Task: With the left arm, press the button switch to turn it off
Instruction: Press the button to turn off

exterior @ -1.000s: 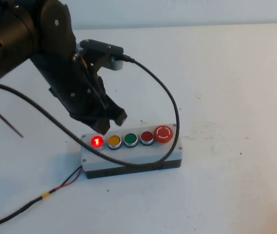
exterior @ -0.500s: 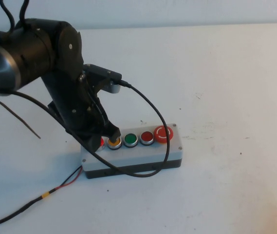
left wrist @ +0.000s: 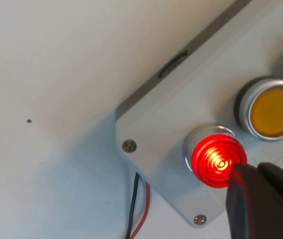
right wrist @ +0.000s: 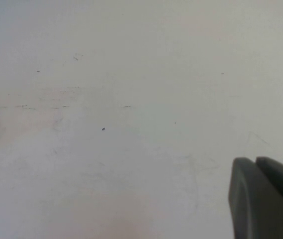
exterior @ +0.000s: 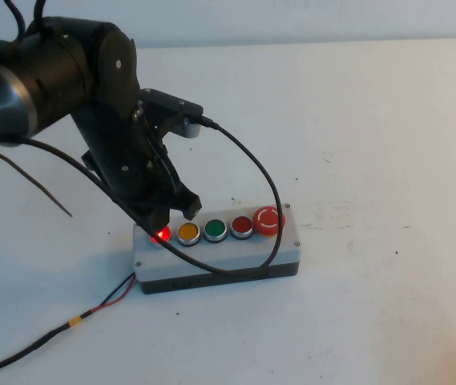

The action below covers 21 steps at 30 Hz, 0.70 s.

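Note:
The button switch [exterior: 162, 235] glows bright red at the left end of the grey box [exterior: 236, 258]. My left arm reaches down over it, and my left gripper [exterior: 173, 215] hangs just above and behind the button, fingers shut and empty. In the left wrist view the glowing button [left wrist: 216, 160] sits right at the tip of my left gripper [left wrist: 251, 174], which overlaps its edge. My right gripper [right wrist: 254, 167] is shut over bare white table, out of the high view.
On the box, to the right of the glowing button, stand a yellow button [exterior: 188, 233], a green one [exterior: 215, 230], a darker red one [exterior: 242, 226] and a large red stop button [exterior: 268, 220]. The arm's black cable [exterior: 280, 210] loops across the box. Red and black wires [exterior: 103, 303] lead off to the front left.
My left gripper came down onto the glowing button, covering most of it, then lifted slightly. The button shows again and still glows red.

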Each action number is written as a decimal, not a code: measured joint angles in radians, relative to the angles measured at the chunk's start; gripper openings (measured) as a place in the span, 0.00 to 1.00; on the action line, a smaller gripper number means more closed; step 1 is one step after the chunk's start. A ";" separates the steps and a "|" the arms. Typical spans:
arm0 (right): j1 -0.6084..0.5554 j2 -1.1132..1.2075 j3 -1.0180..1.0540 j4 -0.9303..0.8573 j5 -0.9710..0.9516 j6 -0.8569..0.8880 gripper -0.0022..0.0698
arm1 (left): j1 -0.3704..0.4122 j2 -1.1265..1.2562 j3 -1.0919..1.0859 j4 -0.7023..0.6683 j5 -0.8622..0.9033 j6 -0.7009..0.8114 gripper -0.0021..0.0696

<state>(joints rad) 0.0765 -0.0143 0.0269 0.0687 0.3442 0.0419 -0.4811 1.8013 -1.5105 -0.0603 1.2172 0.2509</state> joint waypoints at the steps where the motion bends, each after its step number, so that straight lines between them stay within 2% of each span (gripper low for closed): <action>1: 0.000 0.000 0.000 0.000 0.000 0.000 0.01 | 0.000 0.007 -0.009 0.000 0.002 0.000 0.02; 21: 0.000 0.000 0.000 0.000 0.000 0.000 0.01 | 0.000 0.071 -0.025 0.010 0.011 0.000 0.02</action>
<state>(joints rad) 0.0765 -0.0143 0.0269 0.0687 0.3442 0.0419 -0.4811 1.8718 -1.5355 -0.0504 1.2279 0.2509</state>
